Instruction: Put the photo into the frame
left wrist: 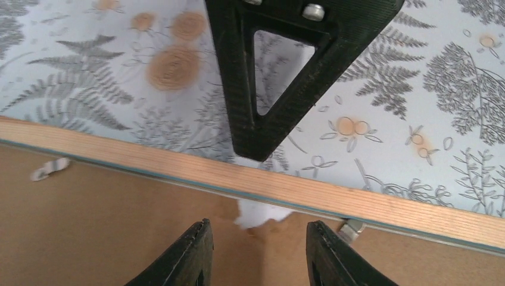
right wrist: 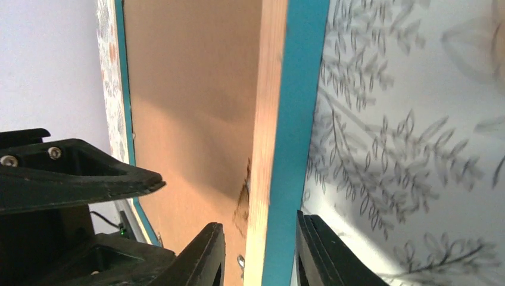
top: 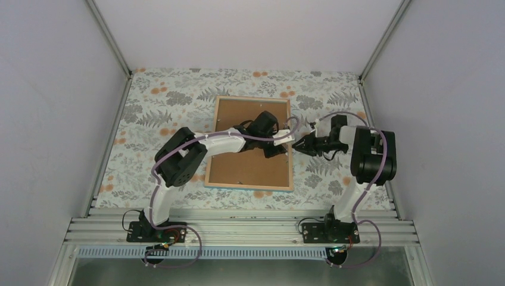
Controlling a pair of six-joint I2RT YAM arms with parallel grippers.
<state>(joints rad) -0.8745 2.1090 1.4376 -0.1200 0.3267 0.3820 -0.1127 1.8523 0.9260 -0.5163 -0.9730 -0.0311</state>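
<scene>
The left gripper hangs with its jaws released over the brown backing board, just inside the 3 o'clock rail of the frame. A white scrap lies untouched between its fingertips. The frame lies back-up on the flowered cloth at the table's middle, and from 3 o'clock the right gripper straddles that same rail, jaws parted, with a gap at the inner finger.
</scene>
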